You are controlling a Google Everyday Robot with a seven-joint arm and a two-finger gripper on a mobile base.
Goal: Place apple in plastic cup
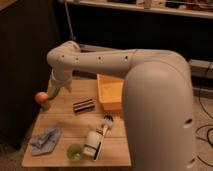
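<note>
Fingers (pixel 51 93) spread open — just beside the apple (pixel 40 97) at the table's (pixel 67 122) left edge.

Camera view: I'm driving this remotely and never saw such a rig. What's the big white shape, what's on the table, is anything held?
The big white shape is the robot's single arm, reaching from the right over a wooden table. This is the only view, looking down on it. The claw at the arm's tip is open at the table's left edge, beside the apple; it seems to hold nothing. The plastic cup stands at the near edge, next to a white bottle lying down. Also there: a blue cloth, a striped black block, a yellow bin.
</note>
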